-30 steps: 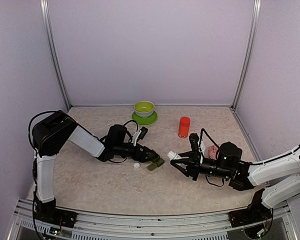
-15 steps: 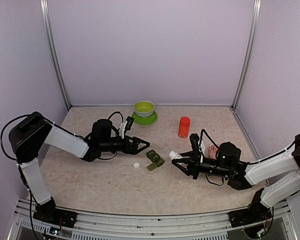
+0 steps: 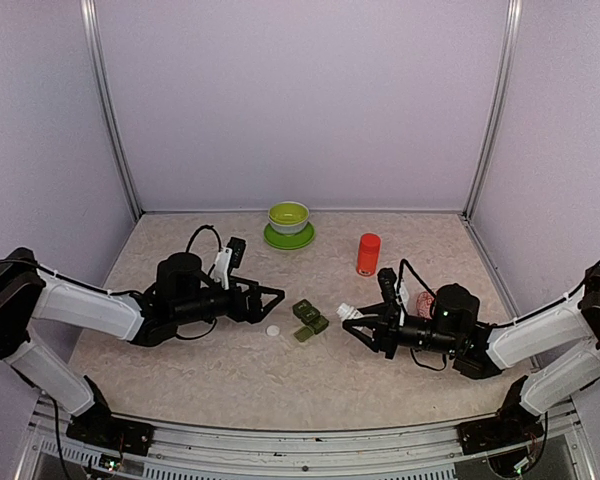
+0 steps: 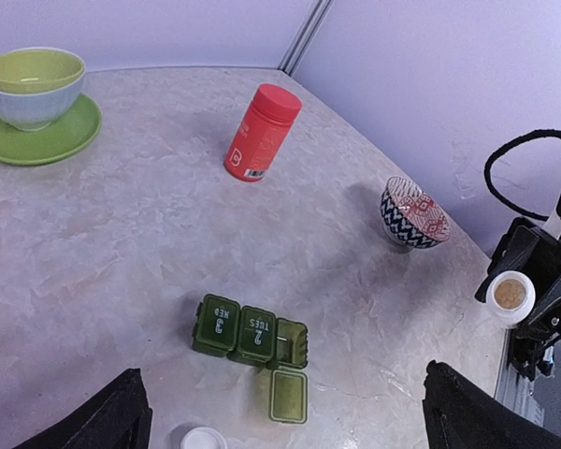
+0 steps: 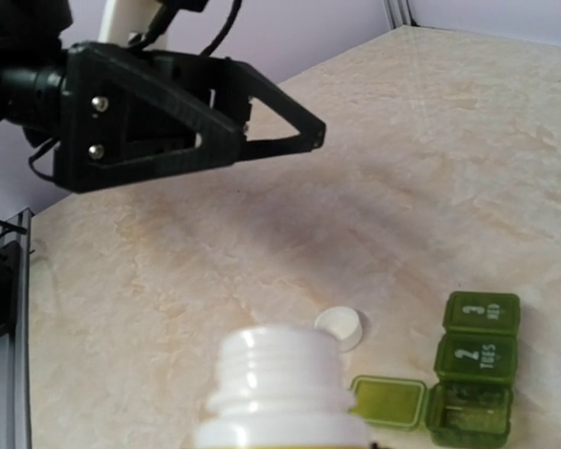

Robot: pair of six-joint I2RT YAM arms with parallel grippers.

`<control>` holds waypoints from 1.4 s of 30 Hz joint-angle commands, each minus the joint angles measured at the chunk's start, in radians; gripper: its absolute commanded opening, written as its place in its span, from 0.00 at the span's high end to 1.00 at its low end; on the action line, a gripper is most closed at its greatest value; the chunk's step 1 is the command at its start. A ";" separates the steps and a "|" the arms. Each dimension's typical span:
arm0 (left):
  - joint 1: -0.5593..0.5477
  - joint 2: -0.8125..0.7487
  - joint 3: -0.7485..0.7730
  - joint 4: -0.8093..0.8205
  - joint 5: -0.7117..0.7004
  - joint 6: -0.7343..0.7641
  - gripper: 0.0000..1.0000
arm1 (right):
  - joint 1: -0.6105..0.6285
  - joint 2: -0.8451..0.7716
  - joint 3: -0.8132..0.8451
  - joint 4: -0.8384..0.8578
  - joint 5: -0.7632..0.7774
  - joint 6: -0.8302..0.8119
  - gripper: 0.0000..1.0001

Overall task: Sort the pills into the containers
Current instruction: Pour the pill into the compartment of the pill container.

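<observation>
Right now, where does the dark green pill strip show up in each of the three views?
Top external: pill strip at the table's centre, between the two arms.
Left wrist: pill strip low centre, one end lid flipped open.
Right wrist: pill strip lower right, right of the white bottle.
Shared landmark: the white cap lying near the strip, seen in all three views.
</observation>
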 commanded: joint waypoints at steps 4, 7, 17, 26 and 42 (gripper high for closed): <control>-0.021 -0.049 -0.067 0.053 -0.097 0.088 0.01 | -0.010 0.023 0.039 -0.001 -0.013 0.008 0.81; -0.021 -0.038 -0.106 0.132 -0.083 0.092 0.01 | -0.011 0.031 0.038 -0.005 -0.012 0.011 0.81; -0.021 -0.001 -0.139 0.216 -0.086 0.080 0.01 | -0.017 0.073 0.044 -0.014 -0.009 0.018 0.80; -0.018 0.014 -0.129 0.218 -0.066 0.075 0.01 | -0.026 0.139 0.077 -0.017 -0.001 0.021 0.80; 0.018 0.016 -0.142 0.237 -0.031 0.038 0.01 | -0.044 0.277 0.156 -0.011 -0.032 0.027 0.80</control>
